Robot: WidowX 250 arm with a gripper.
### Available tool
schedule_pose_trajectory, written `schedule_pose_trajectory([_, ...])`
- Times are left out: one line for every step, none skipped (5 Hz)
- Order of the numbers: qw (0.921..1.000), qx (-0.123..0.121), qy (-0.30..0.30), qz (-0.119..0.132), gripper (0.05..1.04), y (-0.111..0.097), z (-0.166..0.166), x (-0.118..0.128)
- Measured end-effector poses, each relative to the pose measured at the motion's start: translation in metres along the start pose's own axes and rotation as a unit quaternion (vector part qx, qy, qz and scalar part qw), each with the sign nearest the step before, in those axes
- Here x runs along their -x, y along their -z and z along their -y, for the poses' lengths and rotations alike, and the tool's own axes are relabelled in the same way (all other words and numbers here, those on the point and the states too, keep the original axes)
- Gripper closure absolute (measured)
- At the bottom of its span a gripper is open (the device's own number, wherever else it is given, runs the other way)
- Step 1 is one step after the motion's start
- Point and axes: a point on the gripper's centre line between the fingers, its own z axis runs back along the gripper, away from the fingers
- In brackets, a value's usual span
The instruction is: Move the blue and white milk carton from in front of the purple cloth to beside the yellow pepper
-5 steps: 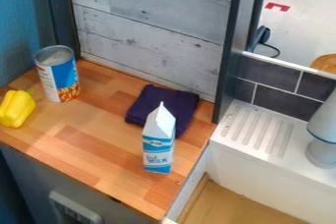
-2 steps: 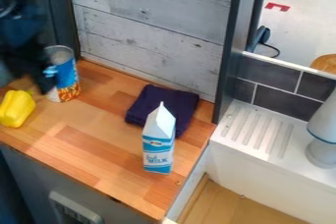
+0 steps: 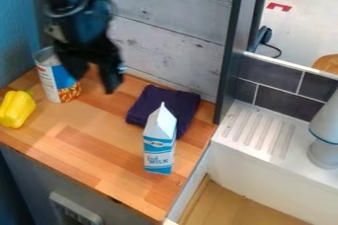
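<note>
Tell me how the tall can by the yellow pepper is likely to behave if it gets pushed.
The can looks stiff-walled, so it would probably keep its shape. Standing upright and taller than wide, it may tip if pushed near its rim. Its round sides suggest it could roll once down.

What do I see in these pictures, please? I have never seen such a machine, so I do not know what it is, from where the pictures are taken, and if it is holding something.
The machine is a black robot arm, entering from the upper left. All pictures come from one fixed camera, looking down at a slant. At the arm's end hangs a gripper; its jaws are apart, with nothing seen between them. It is beside the tin can. The wooden counter also carries a yellow bell pepper, a folded dark purple cloth and an upright milk carton.
</note>
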Motion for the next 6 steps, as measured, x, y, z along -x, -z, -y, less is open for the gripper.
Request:
schedule_pose_trajectory([0.9970,-0.022,-0.069,-0.029,0.073,-0.003,0.022,-0.003])
schedule_pose_trajectory([0.9953,-0.030,-0.082,-0.042,0.073,0.006,0.038,-0.002])
schedule_pose_trajectory([0.9955,-0.036,-0.078,-0.039,0.073,0.014,0.047,-0.003])
schedule_pose_trajectory([0.9948,-0.041,-0.083,-0.043,0.073,0.028,0.050,0.000])
schedule_pose_trajectory([0.9955,-0.038,-0.077,-0.042,0.073,0.035,0.057,-0.002])
schedule_pose_trajectory([0.9953,-0.035,-0.080,-0.040,0.073,0.043,0.059,-0.004])
